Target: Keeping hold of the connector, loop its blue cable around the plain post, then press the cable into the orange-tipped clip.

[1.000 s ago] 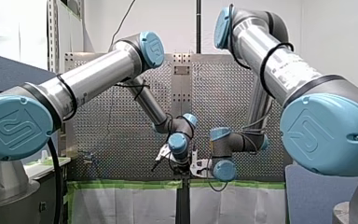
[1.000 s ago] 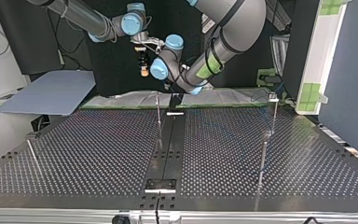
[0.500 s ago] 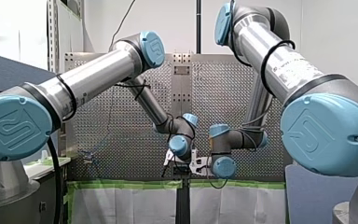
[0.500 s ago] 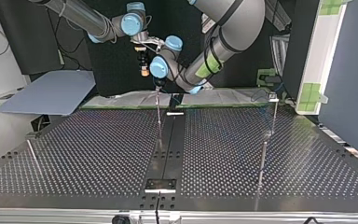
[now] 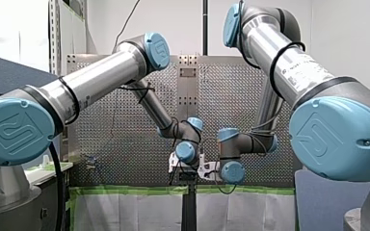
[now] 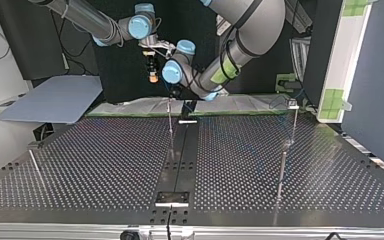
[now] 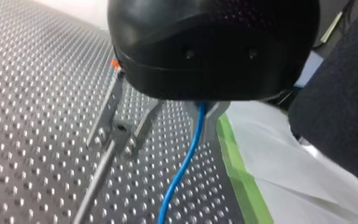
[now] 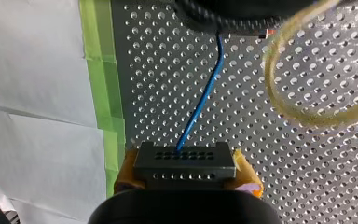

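In the right wrist view my right gripper (image 8: 185, 173) is shut on the black connector (image 8: 185, 161), a yellow pad on each side of it. The blue cable (image 8: 203, 100) runs from the connector ahead to my left gripper (image 8: 220, 33). In the left wrist view my left gripper (image 7: 209, 133) has its metal fingers together around the blue cable (image 7: 182, 172), which hangs down over the perforated table (image 7: 37, 121). Beside it stands the orange-tipped clip (image 7: 109, 116) on a thin stem. In the top view both grippers hang close together above the table's far edge, my right gripper (image 6: 153, 75) left of my left gripper (image 6: 171, 92).
Thin metal posts (image 6: 282, 170) stand on the perforated table (image 6: 105, 165); a black strip (image 6: 182, 150) runs down its middle. Green tape (image 8: 103, 79) and white paper (image 8: 32, 93) line the far edge. A yellowish loop (image 8: 307, 114) hangs close to the right wrist camera.
My left wrist has dropped slightly and moved closer to my right gripper. My right arm has barely moved.
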